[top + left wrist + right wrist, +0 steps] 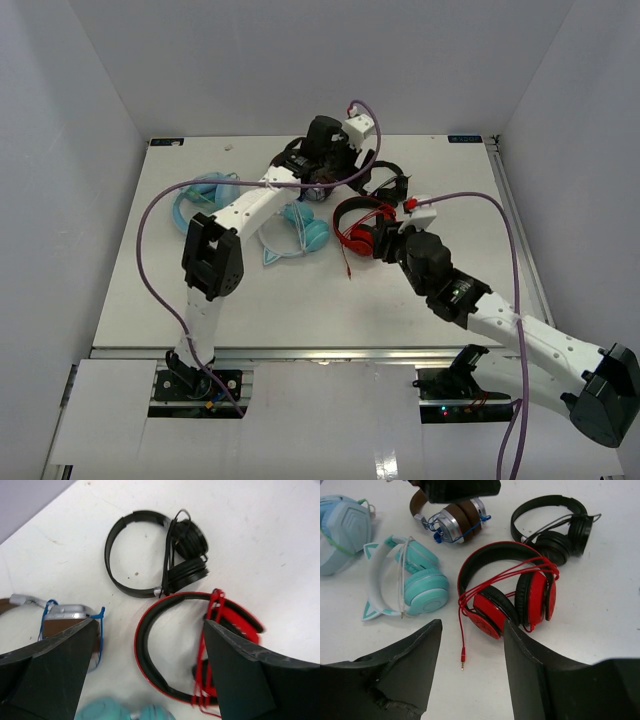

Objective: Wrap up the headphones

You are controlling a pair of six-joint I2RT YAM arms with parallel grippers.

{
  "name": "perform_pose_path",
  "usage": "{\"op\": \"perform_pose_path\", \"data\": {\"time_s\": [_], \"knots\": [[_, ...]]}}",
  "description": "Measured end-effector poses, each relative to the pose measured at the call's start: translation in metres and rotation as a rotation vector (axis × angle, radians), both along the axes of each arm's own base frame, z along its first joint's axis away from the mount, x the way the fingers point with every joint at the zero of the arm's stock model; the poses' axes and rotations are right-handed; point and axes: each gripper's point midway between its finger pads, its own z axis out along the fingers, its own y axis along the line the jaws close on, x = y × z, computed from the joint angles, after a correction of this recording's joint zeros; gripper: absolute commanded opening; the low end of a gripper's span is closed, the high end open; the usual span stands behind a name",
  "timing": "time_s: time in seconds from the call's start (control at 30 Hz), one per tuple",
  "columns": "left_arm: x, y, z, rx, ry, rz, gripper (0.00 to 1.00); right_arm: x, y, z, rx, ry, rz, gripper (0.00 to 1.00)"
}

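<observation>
The red headphones [507,587] lie on the white table, black pads up, with the thin red cable looped over the headband and ear cups. The cable's loose end and plug [462,661] rest on the table. My right gripper [472,655] hovers just in front of the ear cups, open, with only the plug on the table below the gap. In the top view the red headphones [355,228] sit right of centre. My left gripper [150,680] hangs open behind the red headband [145,650], holding nothing.
Small black headphones [552,527] lie behind the red pair. Brown-banded silver headphones [454,522], teal cat-ear headphones [412,582] and a pale blue pair [342,527] crowd the left. White walls enclose the table [300,310] on three sides.
</observation>
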Motion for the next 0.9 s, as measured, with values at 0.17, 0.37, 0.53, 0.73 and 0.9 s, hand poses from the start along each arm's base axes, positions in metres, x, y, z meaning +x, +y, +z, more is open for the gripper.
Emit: {"op": "perform_pose_path", "data": {"time_s": [0.17, 0.37, 0.53, 0.73, 0.9], "knots": [[-0.063, 0.038, 0.066, -0.115, -0.024, 0.108, 0.98, 0.000, 0.007, 0.011, -0.024, 0.074, 0.025, 1.00], [-0.157, 0.032, 0.018, -0.173, 0.084, 0.074, 0.98, -0.014, -0.003, 0.019, -0.021, 0.104, 0.049, 0.90], [-0.217, 0.055, -0.082, -0.087, 0.224, 0.099, 0.98, -0.024, -0.013, 0.032, 0.028, 0.077, 0.043, 0.90], [-0.231, 0.064, -0.085, -0.163, 0.131, 0.131, 0.75, -0.027, -0.021, -0.005, 0.001, 0.148, -0.004, 0.90], [-0.232, 0.062, -0.081, -0.240, 0.048, 0.097, 0.69, -0.031, -0.025, -0.011, 0.011, 0.138, -0.002, 0.91]]}}
